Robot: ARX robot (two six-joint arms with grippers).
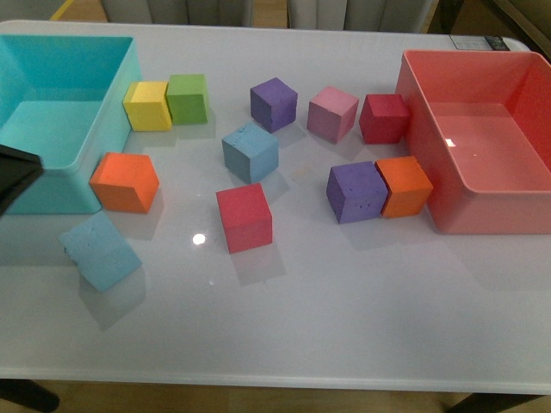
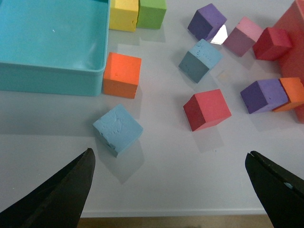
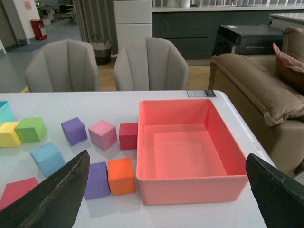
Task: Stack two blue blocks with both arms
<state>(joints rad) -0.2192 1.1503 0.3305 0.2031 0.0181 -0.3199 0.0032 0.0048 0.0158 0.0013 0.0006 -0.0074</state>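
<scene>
One light blue block (image 1: 101,251) lies tilted near the table's front left; it also shows in the left wrist view (image 2: 118,129). The second blue block (image 1: 250,152) sits mid-table, seen too in the left wrist view (image 2: 201,60) and the right wrist view (image 3: 47,158). My left gripper (image 2: 168,178) is open and empty, raised above the front edge, the near block just ahead of its left finger. A black part of the left arm (image 1: 15,175) shows at the left edge. My right gripper (image 3: 166,183) is open and empty, held high, facing the red bin (image 3: 185,187).
A turquoise bin (image 1: 103,129) stands back left, the red bin (image 1: 430,181) right. Yellow (image 1: 147,105), green (image 1: 188,97), orange (image 1: 125,182), red (image 1: 244,218), purple (image 1: 274,104), pink (image 1: 332,114), dark red (image 1: 384,118), purple (image 1: 355,191) and orange (image 1: 404,186) cubes are scattered around.
</scene>
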